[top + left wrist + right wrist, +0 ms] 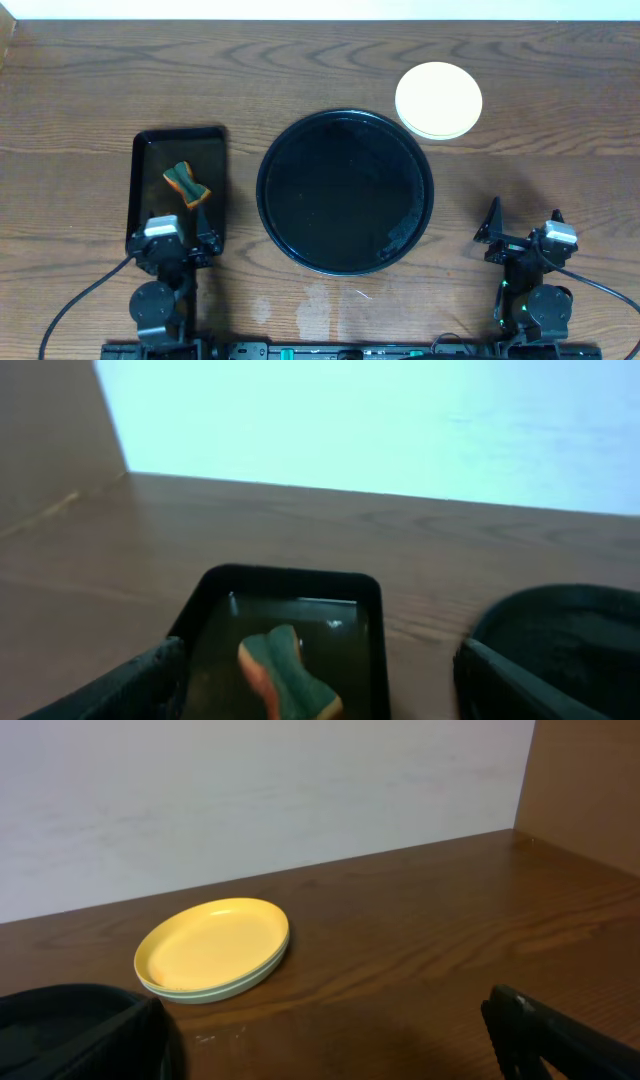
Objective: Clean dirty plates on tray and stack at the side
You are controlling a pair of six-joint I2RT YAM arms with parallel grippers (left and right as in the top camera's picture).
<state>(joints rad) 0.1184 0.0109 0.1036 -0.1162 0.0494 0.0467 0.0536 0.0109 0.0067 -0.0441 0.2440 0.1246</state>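
The wooden table (90,100) carries the round black tray (345,190) at its centre, its glossy well bare apart from a few wet glints near the right rim. To its left lies the smaller rectangular black tray (178,150). The plates (439,100) sit stacked on the table beyond the round tray's far right rim, just beside it. The pale yellow one is on top, and the right wrist view shows a pale green rim under it. How many lie beneath cannot be told.

Both arms are folded back at the near edge of the table, their grippers held well above it and pointing toward the far wall. The left gripper (320,675) hangs over the near end of the rectangular tray with its fingers spread wide and nothing between them. The right gripper (524,222) hovers over bare wood, right of the round tray, also spread wide and holding nothing.

An orange-and-green sponge (187,184) lies in the rectangular tray, just ahead of the left gripper.
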